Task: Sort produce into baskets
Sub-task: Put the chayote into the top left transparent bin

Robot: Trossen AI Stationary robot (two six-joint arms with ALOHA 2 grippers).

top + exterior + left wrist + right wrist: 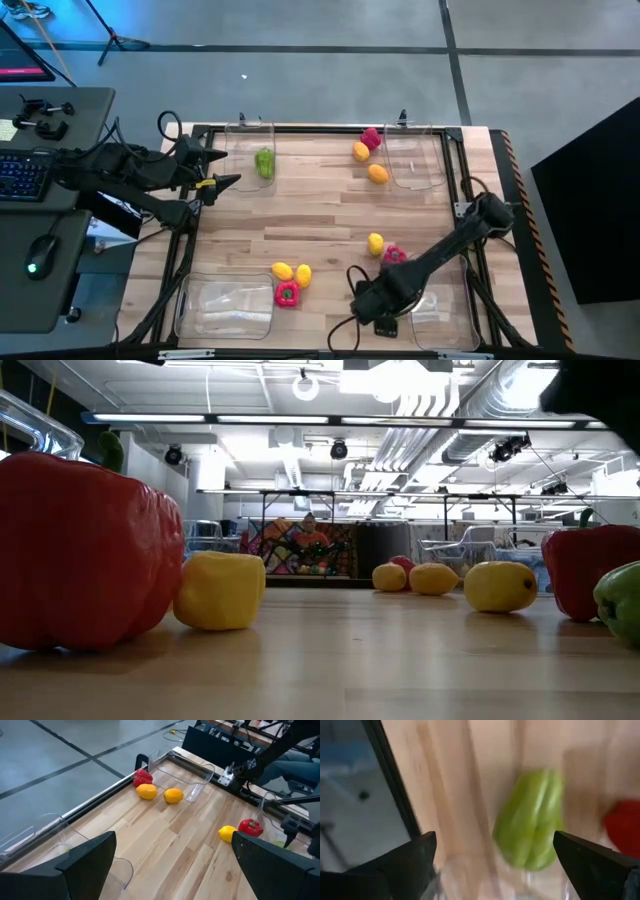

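My right gripper [368, 306] is open near the table's near edge, pointing down. In the right wrist view a green pepper [530, 817] lies on the wood between its spread fingers [495, 855], apart from both. The gripper hides this pepper in the high view; it shows at the low view's right edge [620, 605]. My left gripper [228, 168] is open and empty beside the far-left basket [250, 130], which holds another green pepper [264, 162]. Loose produce lies on the table: two yellow pieces [292, 272] and a red pepper [288, 294], and a yellow piece [375, 242] with a red one [393, 254].
A magenta-red piece [371, 138] and two orange ones [361, 151] [378, 173] lie by the far-right basket [418, 160]. Clear baskets stand at the near left [222, 308] and near right [445, 318]. A black frame rail runs along the table edges. The table's middle is bare wood.
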